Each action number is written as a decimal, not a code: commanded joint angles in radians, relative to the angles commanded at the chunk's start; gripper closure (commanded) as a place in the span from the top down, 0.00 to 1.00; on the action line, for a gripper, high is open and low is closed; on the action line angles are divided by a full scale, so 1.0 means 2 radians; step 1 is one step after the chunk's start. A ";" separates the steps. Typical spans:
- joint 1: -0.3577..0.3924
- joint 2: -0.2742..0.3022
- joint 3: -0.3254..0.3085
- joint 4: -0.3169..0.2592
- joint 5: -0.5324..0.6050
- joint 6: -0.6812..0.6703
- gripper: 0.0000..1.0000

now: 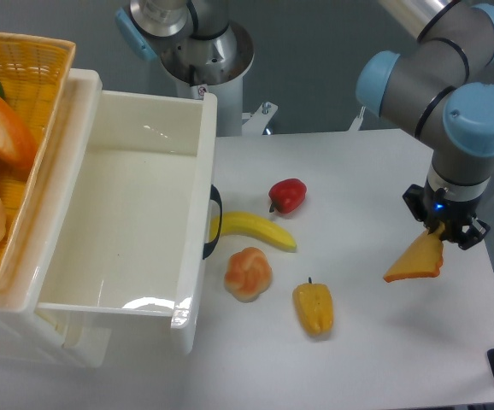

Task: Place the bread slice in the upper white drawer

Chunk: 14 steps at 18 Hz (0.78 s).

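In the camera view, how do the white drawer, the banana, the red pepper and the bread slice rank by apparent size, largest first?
1. upper white drawer, by far the largest
2. banana
3. bread slice, held tilted by the gripper and raised nearer the camera, so unsure
4. red pepper

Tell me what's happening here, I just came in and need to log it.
The arm's gripper has its jaws shut on the bread slice, holding it tilted above the table's right side. The drawer stands open and empty on the left. A banana, pastry and two peppers lie between them.
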 joint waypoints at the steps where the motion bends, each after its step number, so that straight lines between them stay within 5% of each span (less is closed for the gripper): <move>1: 0.000 0.000 0.000 0.000 0.000 -0.002 0.00; 10: -0.008 0.002 0.014 -0.002 -0.007 -0.012 0.00; 14: -0.018 0.031 0.013 -0.028 -0.030 -0.049 0.00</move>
